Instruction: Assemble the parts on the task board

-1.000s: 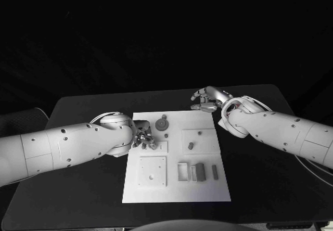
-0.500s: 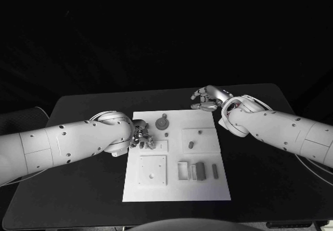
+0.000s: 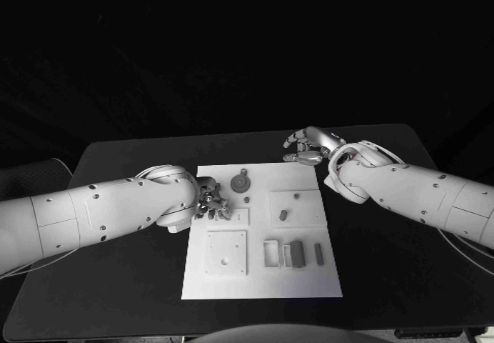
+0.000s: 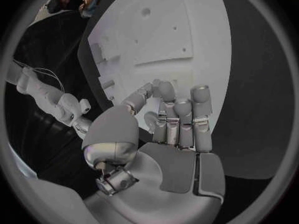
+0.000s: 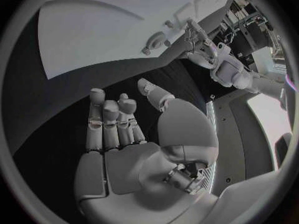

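Observation:
The white task board (image 3: 258, 279) lies in the middle of the black table. On it are a round grey part (image 3: 240, 184), a small peg (image 3: 282, 214) on a square plate, a dark block (image 3: 298, 254) and a thin bar (image 3: 318, 254). My left hand (image 3: 211, 201) hovers over the board's left edge beside a small white plate (image 3: 235, 217). Its fingers (image 4: 181, 114) lie side by side with the thumb near them, and I hold a small part between thumb and index fingertip. My right hand (image 3: 307, 147) hangs past the board's far right corner, its palm (image 5: 124, 154) bare and fingers apart.
A white plate with a hole (image 3: 226, 254) and a white frame (image 3: 270, 254) sit on the board's near half. Bare black table (image 3: 123, 300) surrounds the board on all sides. The left hand (image 5: 201, 41) shows by the board (image 5: 99, 30) in the right wrist view.
My left hand has drawn slightly away from the small plate toward the board's far side. The right hand has stayed put.

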{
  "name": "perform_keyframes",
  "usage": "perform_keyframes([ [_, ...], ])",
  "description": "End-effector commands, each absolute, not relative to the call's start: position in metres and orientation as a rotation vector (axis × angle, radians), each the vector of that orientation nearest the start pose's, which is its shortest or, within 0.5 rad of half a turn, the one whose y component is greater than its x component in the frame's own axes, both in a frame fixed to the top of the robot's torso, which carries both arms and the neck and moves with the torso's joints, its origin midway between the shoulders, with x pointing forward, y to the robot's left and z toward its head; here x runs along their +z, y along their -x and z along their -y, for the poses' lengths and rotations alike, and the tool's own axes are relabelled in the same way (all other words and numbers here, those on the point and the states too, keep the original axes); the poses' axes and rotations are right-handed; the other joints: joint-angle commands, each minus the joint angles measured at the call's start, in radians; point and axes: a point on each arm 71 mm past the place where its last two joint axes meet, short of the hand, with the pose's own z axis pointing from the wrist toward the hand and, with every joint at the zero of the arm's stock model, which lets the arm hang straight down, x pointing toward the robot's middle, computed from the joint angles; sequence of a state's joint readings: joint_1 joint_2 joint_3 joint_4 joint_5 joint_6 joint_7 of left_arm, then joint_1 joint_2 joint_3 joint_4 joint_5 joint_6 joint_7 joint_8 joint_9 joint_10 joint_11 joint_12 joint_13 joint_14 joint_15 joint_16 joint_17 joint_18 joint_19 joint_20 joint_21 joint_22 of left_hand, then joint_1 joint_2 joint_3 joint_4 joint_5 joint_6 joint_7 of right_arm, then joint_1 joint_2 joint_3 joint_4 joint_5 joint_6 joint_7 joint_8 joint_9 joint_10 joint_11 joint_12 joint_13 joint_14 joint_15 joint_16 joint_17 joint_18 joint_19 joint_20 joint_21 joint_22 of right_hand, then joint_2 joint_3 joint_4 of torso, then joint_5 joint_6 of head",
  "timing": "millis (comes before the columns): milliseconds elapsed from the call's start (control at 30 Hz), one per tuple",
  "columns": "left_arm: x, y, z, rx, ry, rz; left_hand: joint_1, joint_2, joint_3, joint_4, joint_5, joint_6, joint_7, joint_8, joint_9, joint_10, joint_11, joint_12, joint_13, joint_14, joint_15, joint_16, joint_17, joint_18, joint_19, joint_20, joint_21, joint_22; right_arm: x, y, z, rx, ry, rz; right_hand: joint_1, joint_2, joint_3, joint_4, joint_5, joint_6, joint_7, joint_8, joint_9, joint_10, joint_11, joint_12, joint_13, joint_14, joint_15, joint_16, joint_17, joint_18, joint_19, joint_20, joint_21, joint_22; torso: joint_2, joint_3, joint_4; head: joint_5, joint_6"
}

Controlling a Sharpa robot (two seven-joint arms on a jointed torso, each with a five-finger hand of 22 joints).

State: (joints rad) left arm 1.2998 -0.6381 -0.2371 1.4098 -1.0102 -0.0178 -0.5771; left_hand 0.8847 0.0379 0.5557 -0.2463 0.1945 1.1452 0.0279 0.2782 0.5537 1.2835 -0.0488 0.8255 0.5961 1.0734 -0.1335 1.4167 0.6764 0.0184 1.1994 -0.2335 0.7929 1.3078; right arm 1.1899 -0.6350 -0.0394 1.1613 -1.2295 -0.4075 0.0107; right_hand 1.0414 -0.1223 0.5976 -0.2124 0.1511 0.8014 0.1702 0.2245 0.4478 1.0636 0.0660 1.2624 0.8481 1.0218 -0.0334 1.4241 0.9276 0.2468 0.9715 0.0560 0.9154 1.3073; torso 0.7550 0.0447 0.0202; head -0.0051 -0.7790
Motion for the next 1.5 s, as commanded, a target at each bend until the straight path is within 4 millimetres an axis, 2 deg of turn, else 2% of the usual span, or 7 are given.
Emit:
perform_keyframes([
  [33, -0.2466, -0.4875, -0.1567, -0.353, 0.210, -2.296, -0.003, 0.002, 0.033, -0.034, 0.049, 0.040, 0.004, 0.048, 0.047, 0.029, -0.027, 0.003, 0.001, 0.041, -0.043, 0.002, 0.001, 0.039, 0.017, -0.023, 0.002, 0.021, -0.2057, -0.5459, 0.2016, 0.679, -0.082, -1.619, 0.003, 0.000, 0.002, 0.002, 0.006, 0.002, 0.007, 0.004, -0.002, -0.007, -0.002, 0.003, -0.001, 0.003, -0.007, 0.004, -0.002, 0.015, -0.007, 0.001, -0.005, 0.008, 0.000, -0.0004, -0.0003, -0.002, 0.001],
  [233, -0.2467, -0.4874, -0.1549, -0.357, 0.203, -2.298, -0.003, 0.002, 0.034, -0.034, 0.050, 0.041, 0.004, 0.048, 0.047, 0.029, -0.027, 0.003, 0.001, 0.041, -0.043, 0.002, 0.001, 0.039, 0.017, -0.023, 0.002, 0.021, -0.2058, -0.5460, 0.2016, 0.679, -0.082, -1.620, 0.003, 0.000, 0.002, 0.002, 0.006, 0.002, 0.007, 0.004, -0.002, -0.007, -0.002, 0.004, -0.001, 0.003, -0.007, 0.004, -0.002, 0.015, -0.007, 0.001, -0.005, 0.008, 0.000, -0.0001, 0.0001, -0.003, 0.001],
  [433, -0.2472, -0.4878, -0.1547, -0.344, 0.185, -2.306, -0.007, 0.004, 0.040, -0.037, 0.066, 0.046, 0.001, 0.053, 0.049, 0.034, -0.030, 0.010, 0.005, 0.047, -0.046, 0.009, 0.003, 0.039, 0.021, -0.025, 0.008, 0.021, -0.2058, -0.5460, 0.2020, 0.678, -0.082, -1.620, 0.004, 0.000, 0.002, 0.001, 0.007, 0.002, 0.008, 0.004, -0.002, -0.007, -0.002, 0.004, -0.001, 0.003, -0.007, 0.004, -0.002, 0.015, -0.007, 0.001, -0.005, 0.008, 0.000, 0.0001, 0.0001, -0.003, -0.001],
  [833, -0.2486, -0.4887, -0.1521, -0.323, 0.156, -2.323, -0.011, 0.003, 0.043, -0.038, 0.068, 0.049, 0.000, 0.055, 0.049, 0.036, -0.032, 0.014, 0.006, 0.049, -0.047, 0.012, 0.004, 0.038, 0.024, -0.025, 0.012, 0.021, -0.2058, -0.5460, 0.2016, 0.679, -0.081, -1.620, 0.005, 0.000, 0.002, 0.001, 0.009, 0.002, 0.008, 0.004, -0.002, -0.007, -0.002, 0.004, -0.002, 0.002, -0.007, 0.004, -0.002, 0.015, -0.007, 0.001, -0.005, 0.008, 0.000, -0.0001, 0.0001, -0.003, -0.003],
  [1500, -0.2486, -0.4892, -0.1497, -0.285, 0.090, -2.318, -0.018, -0.020, 0.046, -0.030, 0.060, 0.060, -0.006, 0.066, 0.053, 0.044, -0.038, 0.029, 0.012, 0.058, -0.052, 0.026, 0.008, 0.039, 0.033, -0.028, 0.025, 0.020, -0.2057, -0.5456, 0.2018, 0.680, -0.081, -1.620, 0.003, 0.000, 0.001, 0.003, 0.010, 0.002, 0.008, 0.005, -0.002, -0.007, -0.002, 0.004, -0.002, 0.002, -0.007, 0.004, -0.002, 0.015, -0.007, 0.002, -0.006, 0.008, 0.000, 0.0000, 0.0002, -0.004, -0.009],
])
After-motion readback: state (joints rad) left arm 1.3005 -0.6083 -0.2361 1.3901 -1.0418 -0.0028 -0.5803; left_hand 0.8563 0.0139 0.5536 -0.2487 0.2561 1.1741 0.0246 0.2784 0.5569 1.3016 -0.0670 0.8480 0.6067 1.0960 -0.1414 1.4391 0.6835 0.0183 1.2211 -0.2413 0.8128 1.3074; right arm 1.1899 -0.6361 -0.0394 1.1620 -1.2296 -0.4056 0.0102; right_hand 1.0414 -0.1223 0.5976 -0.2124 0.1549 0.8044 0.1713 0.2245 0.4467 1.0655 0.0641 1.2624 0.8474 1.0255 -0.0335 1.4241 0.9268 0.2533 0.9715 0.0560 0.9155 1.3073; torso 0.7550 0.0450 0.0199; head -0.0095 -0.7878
